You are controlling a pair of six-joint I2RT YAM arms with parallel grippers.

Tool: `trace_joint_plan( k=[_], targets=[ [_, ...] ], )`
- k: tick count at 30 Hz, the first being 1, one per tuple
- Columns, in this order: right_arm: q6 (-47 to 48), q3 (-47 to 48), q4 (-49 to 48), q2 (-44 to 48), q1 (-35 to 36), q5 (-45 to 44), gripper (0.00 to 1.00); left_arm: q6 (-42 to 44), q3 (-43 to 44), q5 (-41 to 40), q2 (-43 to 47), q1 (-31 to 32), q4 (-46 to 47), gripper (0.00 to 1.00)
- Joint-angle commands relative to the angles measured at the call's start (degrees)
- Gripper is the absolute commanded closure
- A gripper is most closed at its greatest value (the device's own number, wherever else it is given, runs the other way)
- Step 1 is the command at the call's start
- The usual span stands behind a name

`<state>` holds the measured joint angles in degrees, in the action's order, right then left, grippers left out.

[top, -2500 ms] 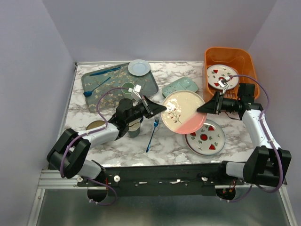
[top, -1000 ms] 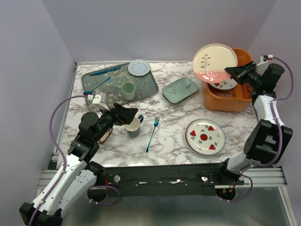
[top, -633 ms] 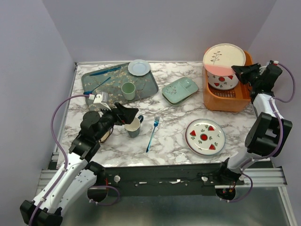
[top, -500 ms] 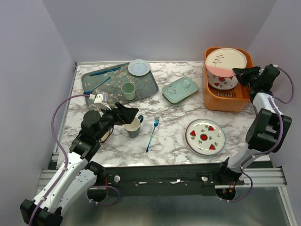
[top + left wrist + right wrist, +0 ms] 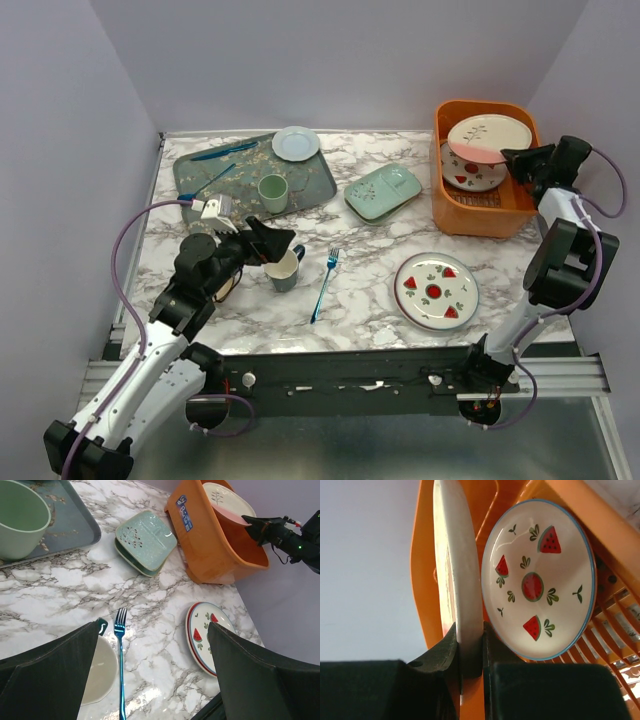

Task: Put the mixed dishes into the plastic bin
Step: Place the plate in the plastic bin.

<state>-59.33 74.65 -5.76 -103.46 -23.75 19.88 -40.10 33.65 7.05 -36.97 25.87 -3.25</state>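
Note:
My right gripper (image 5: 510, 158) is shut on the rim of a cream-and-pink plate (image 5: 488, 135), holding it tilted inside the orange plastic bin (image 5: 486, 215). In the right wrist view the plate's edge (image 5: 462, 580) is pinched between the pads of that gripper (image 5: 470, 650), beside a watermelon plate (image 5: 537, 580) lying in the bin (image 5: 427, 580). A second watermelon plate (image 5: 436, 291), a pale-green divided dish (image 5: 383, 190) and a dark mug (image 5: 285, 268) rest on the marble table. My left gripper (image 5: 272, 240) hangs open just above the mug (image 5: 100, 670), holding nothing.
A blue fork (image 5: 325, 285) lies between the mug and the watermelon plate. At the back left a dark floral tray (image 5: 200, 185) carries a green cup (image 5: 272, 192), a small pale-blue plate (image 5: 296, 143) and blue utensils. Purple walls close in both sides.
My right gripper carried the cream-and-pink plate from mid-table up over the bin and lowered it inside. The left arm pulled back to the mug, then stayed still.

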Motion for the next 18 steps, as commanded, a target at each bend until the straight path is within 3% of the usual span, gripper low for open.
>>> trace_joint_plan(
  k=[1,18],
  targets=[
    [-0.6,4.4,-2.6,-1.3,-0.4,-1.8,1.00,0.2,-0.8,-0.9,-0.2,-0.4,0.7,0.01],
    [0.6,9.7,4.3,-6.5,0.7,-2.4,0.99,-0.4,-0.9,-0.7,-0.6,-0.3,1.3,0.01]
  ],
)
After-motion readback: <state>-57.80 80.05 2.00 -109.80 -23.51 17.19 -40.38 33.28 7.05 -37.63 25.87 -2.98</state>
